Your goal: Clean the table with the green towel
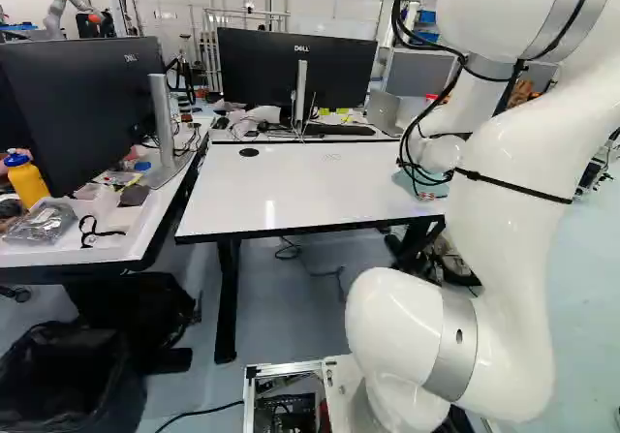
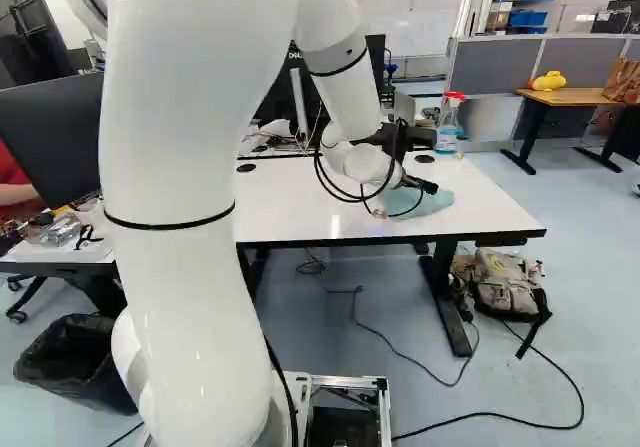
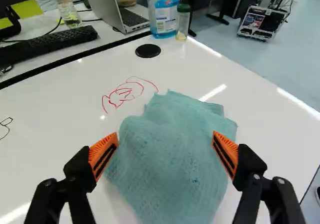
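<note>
jaws spread | green towel (image 3: 172, 159) between | red scribble (image 3: 122, 92) beyond | blue-labelled bottle (image 3: 164, 17)

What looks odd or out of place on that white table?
The red scribble on the white table stands out: loose loops just beyond the green towel, like stray marker. A small black doodle marks it too. The towel lies rumpled between the fingers of the open gripper. I see no spill.
</note>
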Available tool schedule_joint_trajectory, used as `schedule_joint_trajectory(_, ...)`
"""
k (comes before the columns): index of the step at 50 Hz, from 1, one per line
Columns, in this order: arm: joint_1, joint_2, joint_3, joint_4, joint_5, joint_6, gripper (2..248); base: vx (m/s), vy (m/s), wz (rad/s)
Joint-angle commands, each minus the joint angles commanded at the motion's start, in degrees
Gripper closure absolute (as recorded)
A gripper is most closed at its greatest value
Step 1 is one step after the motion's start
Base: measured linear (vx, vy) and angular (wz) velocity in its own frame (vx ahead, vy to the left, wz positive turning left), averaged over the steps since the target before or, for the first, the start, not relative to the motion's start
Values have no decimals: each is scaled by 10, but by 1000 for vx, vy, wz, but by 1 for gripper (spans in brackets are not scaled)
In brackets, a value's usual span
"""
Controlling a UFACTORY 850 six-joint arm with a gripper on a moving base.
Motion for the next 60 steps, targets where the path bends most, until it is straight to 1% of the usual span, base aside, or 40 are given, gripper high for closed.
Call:
schedule_joint_trajectory(13, 0, 0, 0, 0, -41, 0, 3, 0, 0, 0)
schedule_joint_trajectory(32, 0, 0, 0, 0, -41, 0, 3, 0, 0, 0)
schedule_joint_trajectory(33, 0, 0, 0, 0, -41, 0, 27, 0, 0, 0)
schedule_joint_trajectory(38, 0, 0, 0, 0, -41, 0, 27, 0, 0, 0)
schedule_joint_trajectory(39, 0, 0, 0, 0, -41, 0, 65, 0, 0, 0)
schedule_joint_trajectory(43, 0, 0, 0, 0, -41, 0, 65, 0, 0, 0)
schedule_joint_trajectory(44, 0, 0, 0, 0, -41, 0, 104, 0, 0, 0)
schedule_joint_trajectory(48, 0, 0, 0, 0, -41, 0, 104, 0, 0, 0)
schedule_joint_trajectory(49, 0, 0, 0, 0, -41, 0, 142, 0, 0, 0)
schedule_joint_trajectory(53, 0, 0, 0, 0, -41, 0, 142, 0, 0, 0)
schedule_joint_trajectory(54, 0, 0, 0, 0, -41, 0, 179, 0, 0, 0)
schedule_joint_trajectory(59, 0, 0, 0, 0, -41, 0, 179, 0, 0, 0)
schedule_joint_trajectory(60, 0, 0, 0, 0, -41, 0, 208, 0, 0, 0)
